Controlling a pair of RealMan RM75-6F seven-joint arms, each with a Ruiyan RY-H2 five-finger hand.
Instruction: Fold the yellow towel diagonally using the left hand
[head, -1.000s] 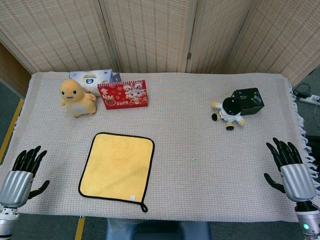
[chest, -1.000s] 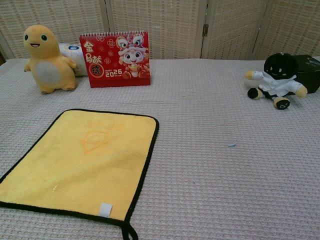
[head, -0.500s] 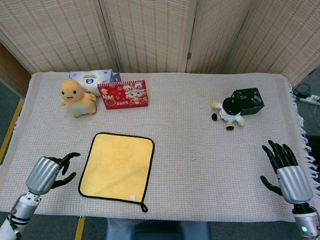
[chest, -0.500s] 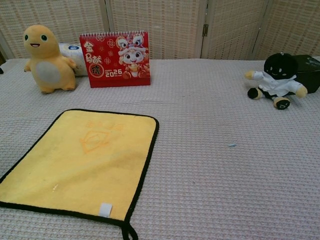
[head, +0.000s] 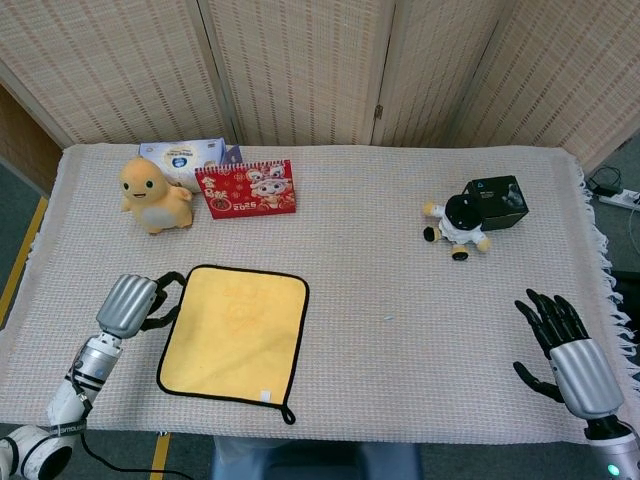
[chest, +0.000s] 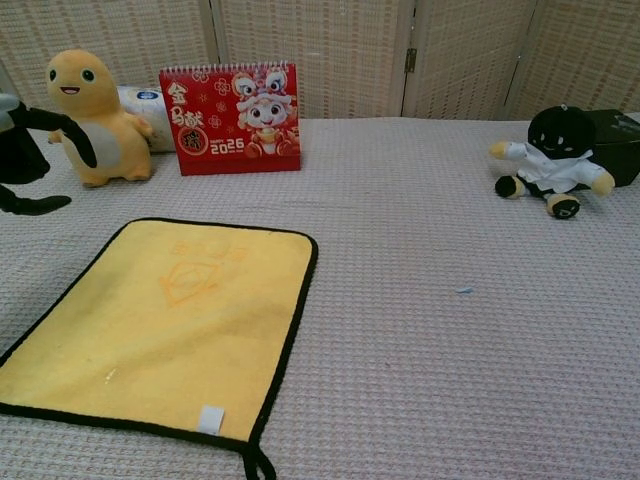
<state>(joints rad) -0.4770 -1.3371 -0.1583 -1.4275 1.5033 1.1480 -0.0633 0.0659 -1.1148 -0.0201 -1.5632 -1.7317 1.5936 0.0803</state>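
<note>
Table cloth (head: 380, 250) | left hand (head: 132, 302) moved beside yellow towel (head: 235, 332), fingers curled, empty | right hand (head: 570, 355) spread, empty

The yellow towel (head: 235, 334) is edged in black, with a white tag at its near edge. The desk (head: 380, 250) is covered in pale beige waffle-weave cloth. Silver backs and black fingers are shown by the left hand (head: 133, 301) and right hand (head: 567, 354).

- Both views are bright and evenly lit, with no glare.
- Shadows are soft and faint, tight under the plush toys (head: 153, 193) and calendar (head: 246, 188).
- Focus is sharp across the table (head: 380, 250), out to its edges.
- The far edge bows slightly in the head view.
</note>
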